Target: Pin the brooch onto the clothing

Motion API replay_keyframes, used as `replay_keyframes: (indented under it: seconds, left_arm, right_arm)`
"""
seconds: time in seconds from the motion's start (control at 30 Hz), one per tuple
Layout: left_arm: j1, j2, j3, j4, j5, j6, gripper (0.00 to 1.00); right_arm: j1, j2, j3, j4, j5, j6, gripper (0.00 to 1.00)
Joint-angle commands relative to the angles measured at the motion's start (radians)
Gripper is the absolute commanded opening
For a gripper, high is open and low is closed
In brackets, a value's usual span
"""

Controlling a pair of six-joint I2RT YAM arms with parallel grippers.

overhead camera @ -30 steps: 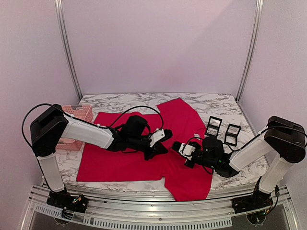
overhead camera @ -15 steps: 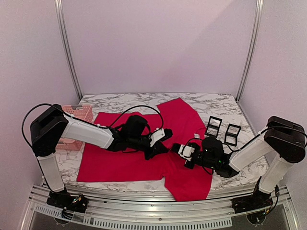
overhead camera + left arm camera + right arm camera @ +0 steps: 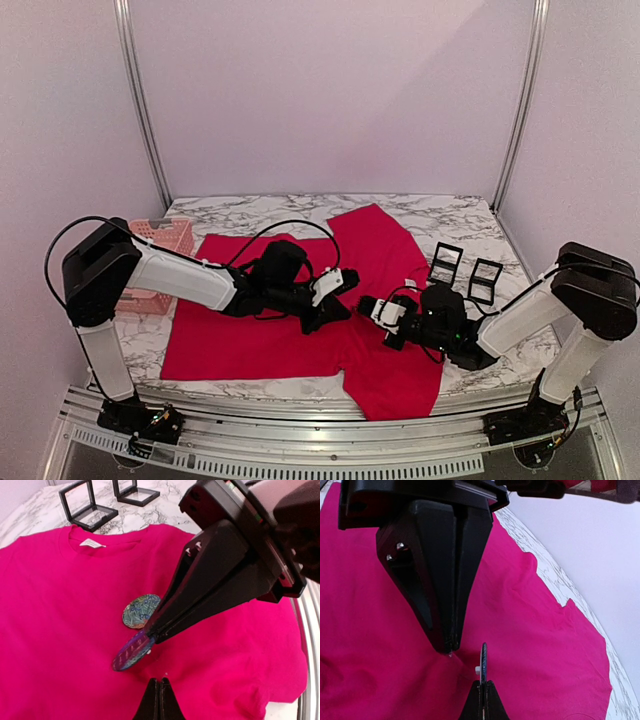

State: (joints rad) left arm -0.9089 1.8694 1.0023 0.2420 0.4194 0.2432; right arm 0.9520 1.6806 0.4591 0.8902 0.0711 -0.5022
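The clothing [image 3: 250,340] is a bright red T-shirt spread flat on the marble table, its white neck label [image 3: 90,543] at the collar. My right gripper [image 3: 366,304] is shut on the brooch [image 3: 133,651], a round purple-blue disc. In the right wrist view the brooch [image 3: 483,662] stands edge-on just above the shirt [image 3: 545,645], a small white stud on its back. My left gripper [image 3: 159,700] faces it a short way off, shut above the red fabric [image 3: 60,630]. In the right wrist view the left gripper [image 3: 449,650] is just left of the brooch.
A second round disc with a green-blue pattern [image 3: 141,611] lies flat on the shirt just beyond the held brooch. Two black-framed display boxes [image 3: 445,262] [image 3: 485,280] stand on the table at the right. A pink basket [image 3: 160,240] sits at the far left.
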Motion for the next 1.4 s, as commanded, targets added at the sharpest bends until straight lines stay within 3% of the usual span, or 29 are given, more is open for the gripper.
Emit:
replay_keyframes:
  seconds: [0.0,0.63,1.07,1.37]
  left_arm:
    - [-0.017,-0.050,-0.022,0.005,0.025,0.016,0.00]
    - [-0.008,-0.026,-0.002,0.032,-0.013,-0.007,0.00]
    - [-0.008,-0.018,0.004,0.046,-0.017,-0.018,0.00]
    - [-0.008,-0.008,-0.010,0.102,-0.021,-0.037,0.00]
  right_arm:
    - [0.004,0.009,0.026,0.019,0.016,0.013,0.00]
    - [0.008,-0.074,-0.043,0.013,-0.132,0.046,0.00]
    - [0.004,-0.109,-0.063,0.091,-0.259,0.205,0.00]
    - [-0.077,-0.141,-0.095,0.157,-0.449,0.357,0.00]
